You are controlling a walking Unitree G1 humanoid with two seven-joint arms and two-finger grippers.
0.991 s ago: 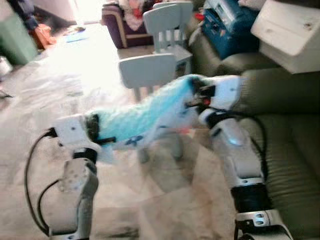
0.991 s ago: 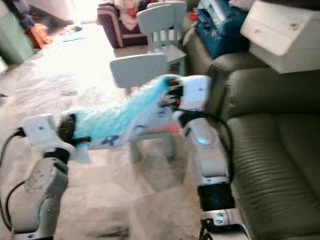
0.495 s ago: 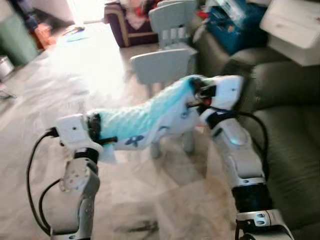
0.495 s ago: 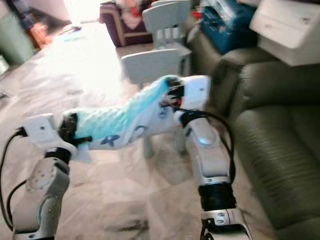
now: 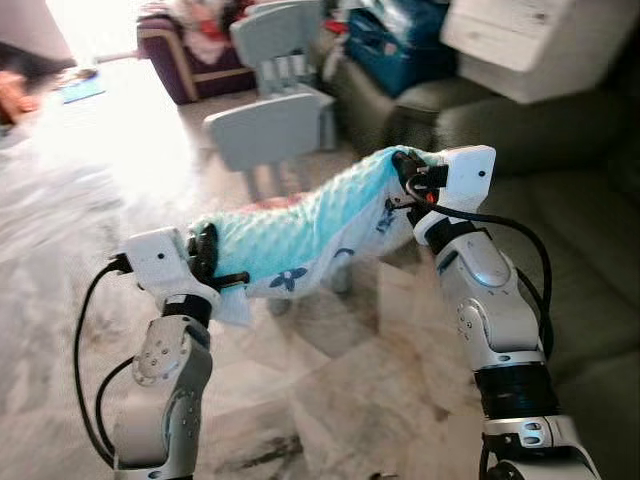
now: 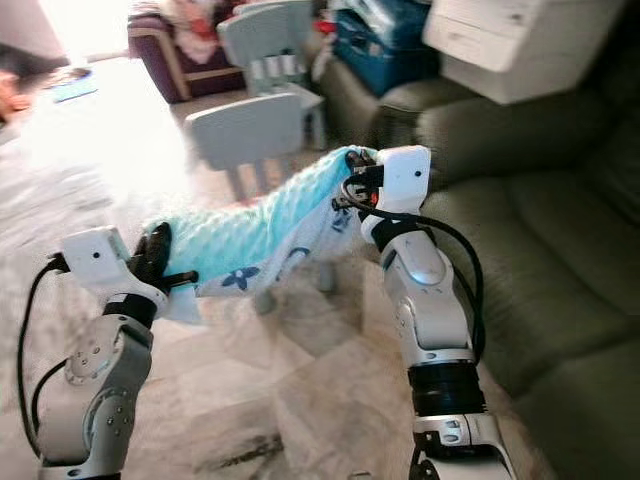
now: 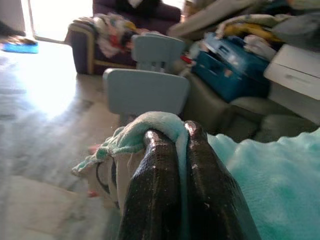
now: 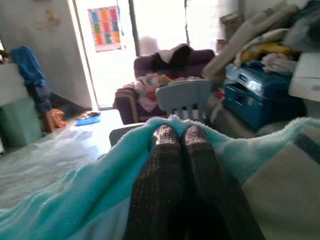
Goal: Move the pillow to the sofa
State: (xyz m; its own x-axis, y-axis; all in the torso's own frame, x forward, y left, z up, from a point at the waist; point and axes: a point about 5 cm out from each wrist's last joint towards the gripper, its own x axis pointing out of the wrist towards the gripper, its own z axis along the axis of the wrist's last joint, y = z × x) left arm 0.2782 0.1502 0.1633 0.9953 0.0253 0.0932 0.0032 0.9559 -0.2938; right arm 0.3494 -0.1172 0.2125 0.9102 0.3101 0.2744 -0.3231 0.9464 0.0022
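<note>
The left gripper [image 5: 212,262] is clamped on one end of the turquoise pillow [image 5: 310,225]; the right gripper [image 5: 405,180] pinches the other end. The pillow hangs between them above the floor. Carrying step; next, swing right over the olive sofa [image 5: 590,230] and release.

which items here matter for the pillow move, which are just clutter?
Job: fluffy turquoise pillow, held between left gripper and right gripper; dark olive sofa.
Clutter: pale blue plastic chairs, blue case, white drawer unit, purple armchair.

tool [image 8: 180,137] pinching pillow [image 8: 75,205], chair [image 8: 182,97] beyond
</note>
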